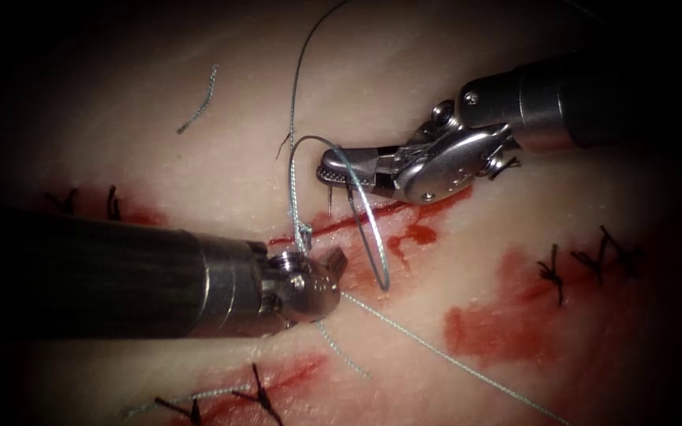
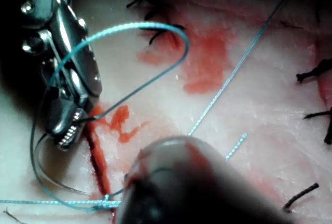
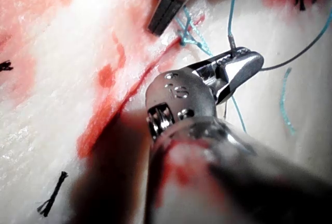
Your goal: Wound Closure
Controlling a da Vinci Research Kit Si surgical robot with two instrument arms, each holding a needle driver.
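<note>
My right tool [image 1: 329,172] reaches in from the upper right, jaws shut on the curved needle [image 1: 301,143] near one end. The needle arcs free above the tissue, a short stub pointing down toward the cut [image 1: 357,221]. Teal thread [image 1: 376,252] hangs from it in a long loop across the cut. My left tool [image 1: 335,259] lies at the cut's left end beside a knot [image 1: 303,233], jaws shut on the thread, which trails off to the lower right. The right wrist view shows the right tool [image 3: 244,58], the needle [image 3: 295,60] and the left tool [image 3: 163,11].
Dark stitches [image 1: 554,272] sit to the right, with others at the left [image 1: 112,203] and in front [image 1: 258,390]. A loose cut piece of thread [image 1: 199,102] lies at the back left. Red fluid [image 1: 499,315] stains the tissue around the cut.
</note>
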